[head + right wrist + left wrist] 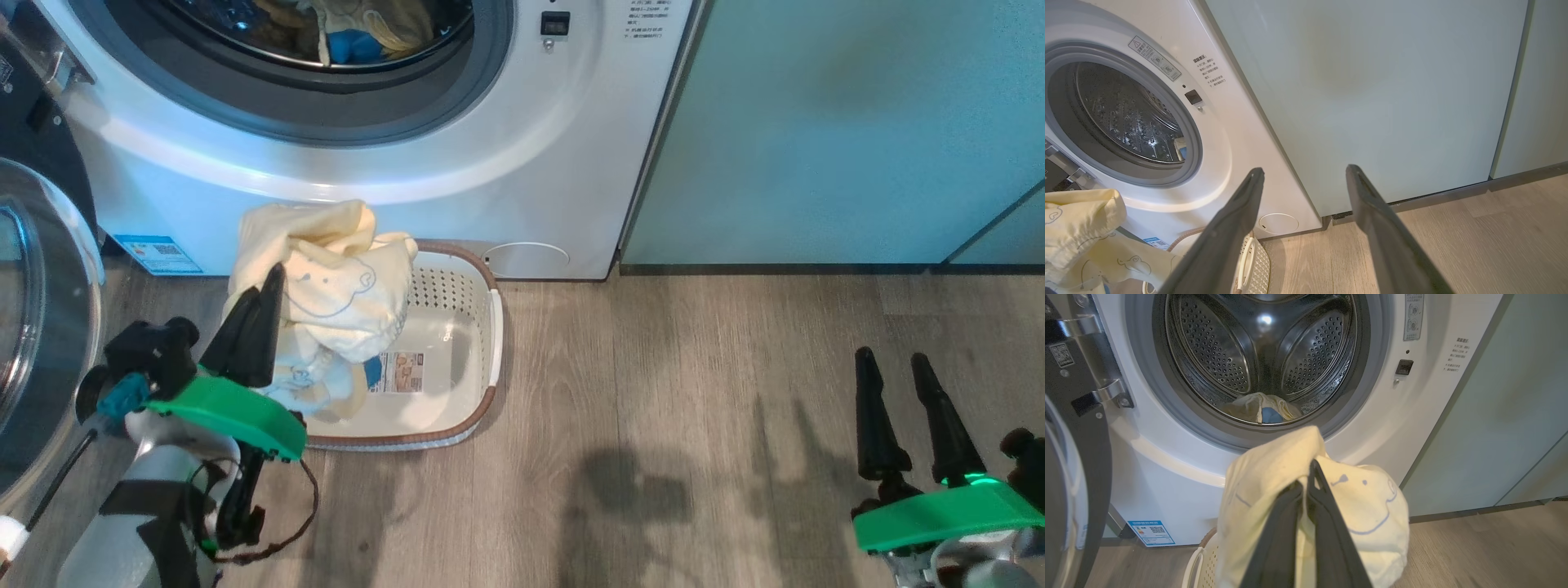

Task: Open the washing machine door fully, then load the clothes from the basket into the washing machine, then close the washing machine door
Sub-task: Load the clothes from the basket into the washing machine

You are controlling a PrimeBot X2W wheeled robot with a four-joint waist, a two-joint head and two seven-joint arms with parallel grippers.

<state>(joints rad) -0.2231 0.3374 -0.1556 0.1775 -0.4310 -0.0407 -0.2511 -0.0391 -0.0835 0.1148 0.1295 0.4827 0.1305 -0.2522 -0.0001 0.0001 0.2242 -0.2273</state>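
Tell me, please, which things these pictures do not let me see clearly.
- Head view: left half of the basket is hidden by the garment in the left gripper; its contents cannot be counted.
- Head view: the washing machine door is cut off by the left edge.
- Left wrist view: clothes in the drum are too bunched to count.

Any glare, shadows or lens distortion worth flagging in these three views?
Head view: soft dark shadows fall on the wood floor, and a pale glare band runs across the washing machine front. Left wrist view: a bright hotspot glints deep in the steel drum. Right wrist view: the wide-angle lens tilts and bows the cabinet edge; lighting is even.
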